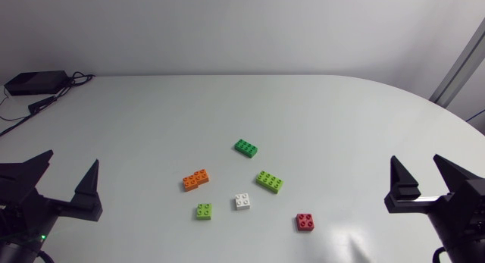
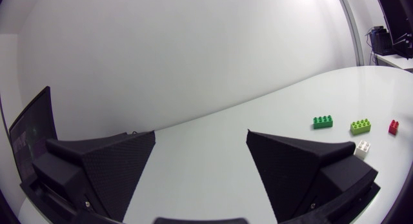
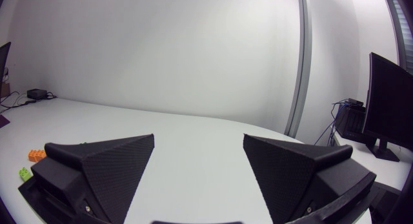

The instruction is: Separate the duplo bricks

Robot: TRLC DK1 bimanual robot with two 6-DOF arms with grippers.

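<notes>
Head view shows six bricks loose on the worktop [image 1: 151,111] between my arms, none touching a neighbour: dark green brick [image 1: 245,148], orange brick [image 1: 195,179], light green brick [image 1: 269,181], white brick [image 1: 242,201], lime brick [image 1: 204,211] and red brick [image 1: 305,222]. My left gripper [image 1: 72,158] and right gripper [image 1: 416,160] both stand wide, holding nothing, well apart from the group. I cannot tell whether the orange brick is one piece or two joined. It lies nearer my left gripper, its long axis running roughly across from my left side to my right, so I judge the left arm better placed for it.
</notes>
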